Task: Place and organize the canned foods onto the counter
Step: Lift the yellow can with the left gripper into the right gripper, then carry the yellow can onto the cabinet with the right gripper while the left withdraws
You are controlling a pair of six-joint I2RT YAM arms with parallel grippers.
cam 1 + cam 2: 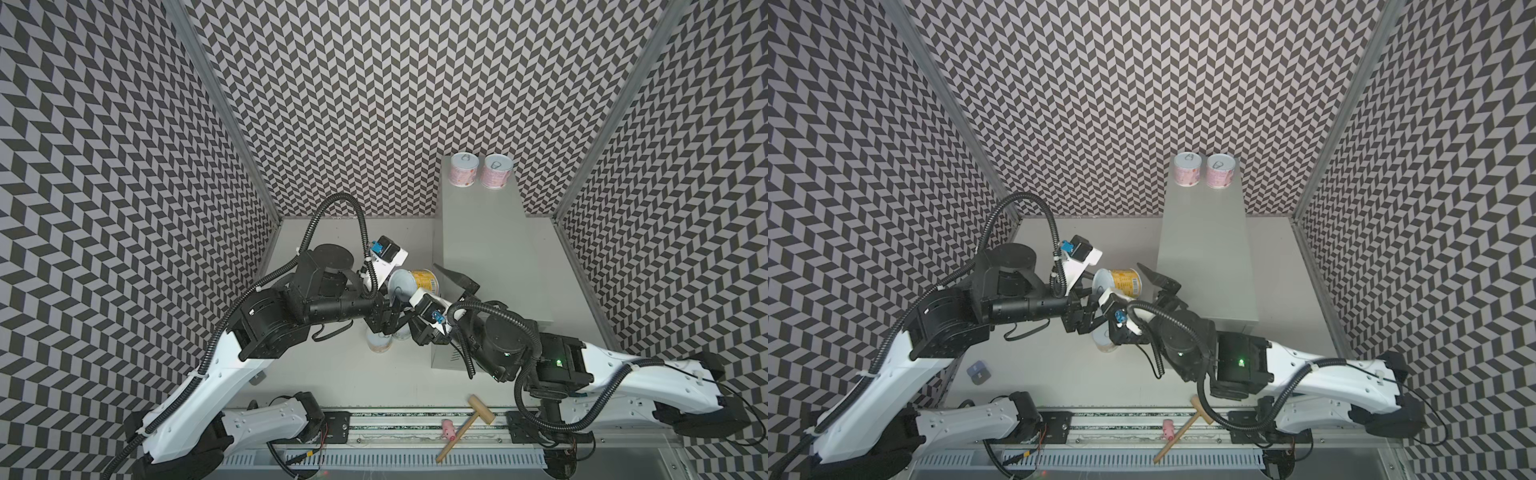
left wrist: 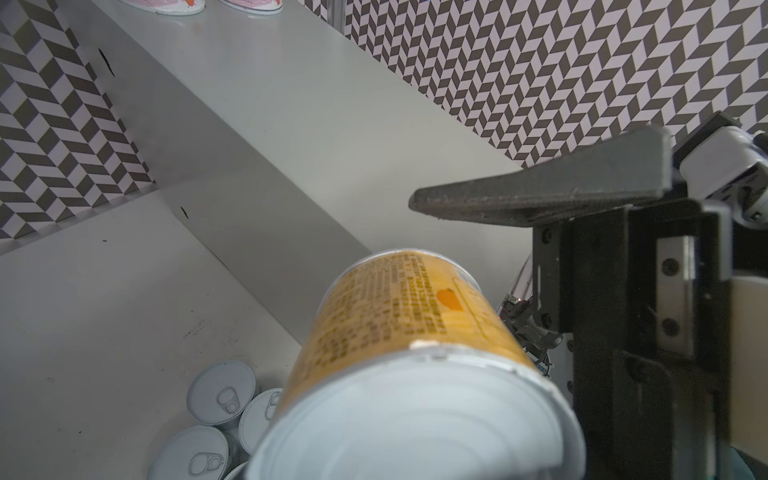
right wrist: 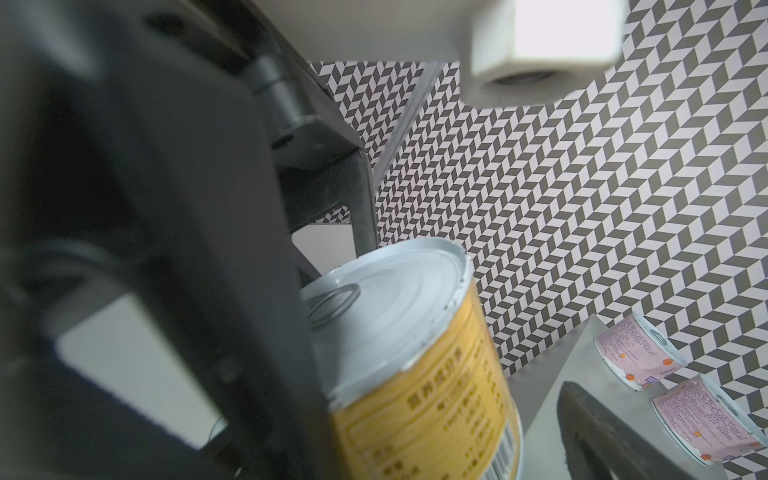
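The orange-yellow can (image 1: 424,282) hangs in the air on its side, just off the 8 o'clock corner of the grey cabinet (image 1: 486,232). In both top views its pull-tab lid end faces 9 o'clock. The left jaws are clamped on it and carry it, though the contact itself is mostly hidden behind the can and the wrist.

The right jaws are spread to their widest around the same can without gripping it. One dark finger (image 1: 452,275) lies past the can toward 3 o'clock, over the cabinet's edge. In the left wrist view that finger (image 2: 540,195) stands apart from the label.

Two pink cans (image 1: 463,170) stand upright side by side at the 12 o'clock end of the cabinet top. The other cans (image 2: 220,392) stand upright on the white tabletop (image 1: 353,374), packed close at about 7 o'clock below the held can. Four of their pull-tab lids show in the left wrist view. A wooden mallet (image 1: 465,424) lies on the front rail at 6 o'clock.
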